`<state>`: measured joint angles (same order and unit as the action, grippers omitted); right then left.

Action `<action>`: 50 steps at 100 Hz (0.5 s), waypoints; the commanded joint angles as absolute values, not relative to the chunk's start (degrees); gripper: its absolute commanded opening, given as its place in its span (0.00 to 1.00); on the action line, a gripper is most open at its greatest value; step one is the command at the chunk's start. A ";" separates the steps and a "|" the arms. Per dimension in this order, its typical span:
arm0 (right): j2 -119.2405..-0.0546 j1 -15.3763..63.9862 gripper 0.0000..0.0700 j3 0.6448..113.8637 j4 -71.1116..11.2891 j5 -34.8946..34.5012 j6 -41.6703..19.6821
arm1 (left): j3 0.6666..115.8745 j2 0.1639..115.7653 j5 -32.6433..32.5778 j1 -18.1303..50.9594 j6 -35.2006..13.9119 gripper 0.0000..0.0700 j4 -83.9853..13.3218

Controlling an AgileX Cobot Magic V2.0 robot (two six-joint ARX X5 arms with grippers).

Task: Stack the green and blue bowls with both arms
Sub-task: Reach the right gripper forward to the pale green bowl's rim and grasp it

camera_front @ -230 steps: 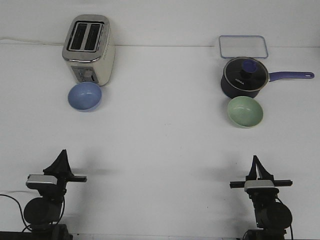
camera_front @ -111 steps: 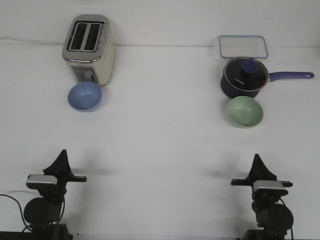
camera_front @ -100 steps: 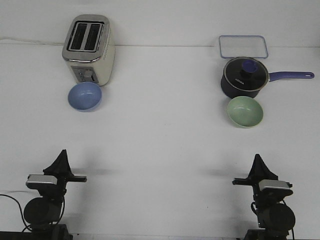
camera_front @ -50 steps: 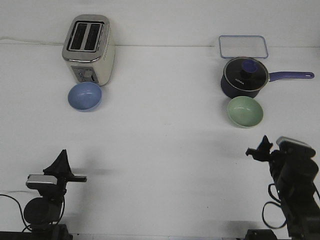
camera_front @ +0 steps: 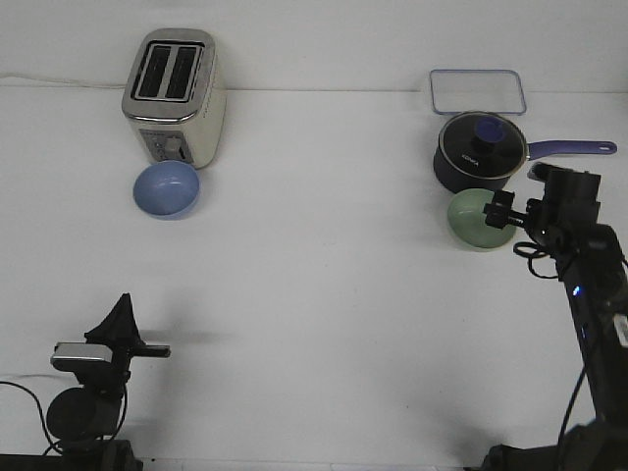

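Observation:
The light blue bowl (camera_front: 167,189) sits at the far left, right in front of the toaster. The pale green bowl (camera_front: 471,218) sits at the far right, just in front of the dark blue saucepan. My right gripper (camera_front: 503,213) reaches over the green bowl's right rim with its fingers wide apart, and it hides that edge of the bowl. My left gripper (camera_front: 123,306) rests near the front left of the table with its fingers together and empty, far from the blue bowl.
A cream and steel toaster (camera_front: 175,93) stands at the back left. A dark blue lidded saucepan (camera_front: 479,152) stands behind the green bowl, handle pointing right. A clear lidded container (camera_front: 476,90) lies behind the pan.
My right arm has risen from its rest at the front right and swung forward to the green bowl's right rim. The left arm and both bowls have not moved.

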<state>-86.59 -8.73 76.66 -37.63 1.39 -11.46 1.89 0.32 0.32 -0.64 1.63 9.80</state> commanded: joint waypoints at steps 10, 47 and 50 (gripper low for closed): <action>-97.43 -10.61 0.84 81.78 -38.06 -0.56 -10.44 | 0.80 0.30 0.45 -0.73 2.17 0.02 10.39; -109.16 -11.97 0.74 83.13 -35.64 -5.74 -10.02 | 0.80 0.30 0.45 -0.73 2.15 0.02 10.37; -109.58 -11.97 0.71 83.13 -35.66 -6.02 -10.04 | 0.80 0.30 0.45 -0.73 2.17 0.02 10.39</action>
